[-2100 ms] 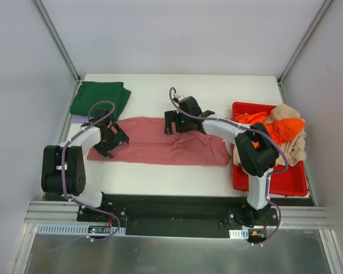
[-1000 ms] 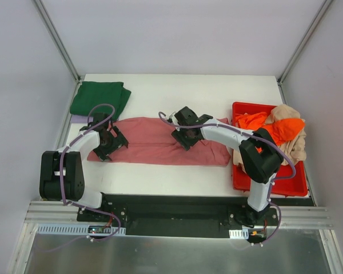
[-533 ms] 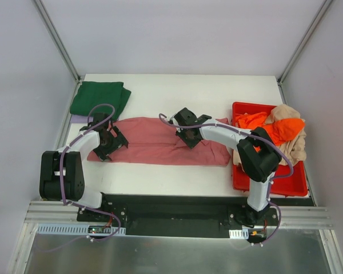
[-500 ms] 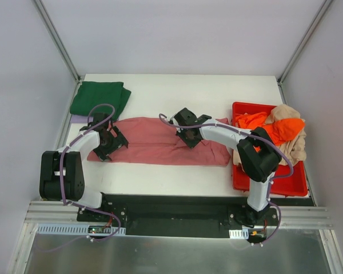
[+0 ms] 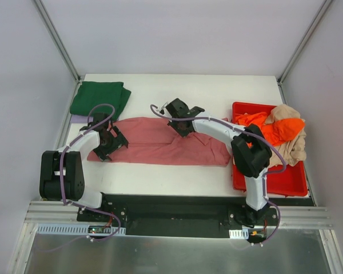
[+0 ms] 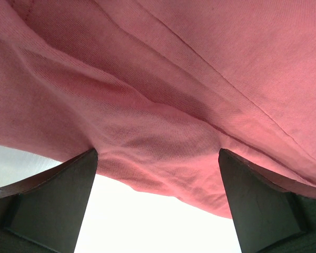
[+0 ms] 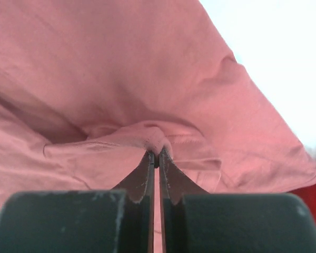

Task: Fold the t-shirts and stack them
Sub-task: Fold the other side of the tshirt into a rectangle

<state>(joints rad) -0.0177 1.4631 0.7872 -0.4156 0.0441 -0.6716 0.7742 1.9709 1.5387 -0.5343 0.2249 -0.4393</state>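
Note:
A dusty rose-red t-shirt (image 5: 154, 142) lies spread in a long band across the middle of the table. My right gripper (image 5: 180, 127) is shut on a pinched fold of this rose-red t-shirt (image 7: 157, 138) near its upper edge. At the shirt's left end my left gripper (image 5: 110, 141) stands open low over the cloth, and the hem (image 6: 163, 184) runs between its fingers (image 6: 58, 203). A folded dark green t-shirt (image 5: 99, 99) lies at the back left on a pale lilac one (image 5: 78, 119). Orange (image 5: 280, 128) and beige (image 5: 297, 142) t-shirts are heaped at the right.
A red plastic bin (image 5: 274, 182) at the right edge holds the heaped orange and beige shirts. Bare white table (image 5: 217, 91) stretches behind the rose-red shirt and in front of it.
My right gripper has closed on a fold of the rose-red shirt and moved left and toward the back with it. The left arm has stayed still.

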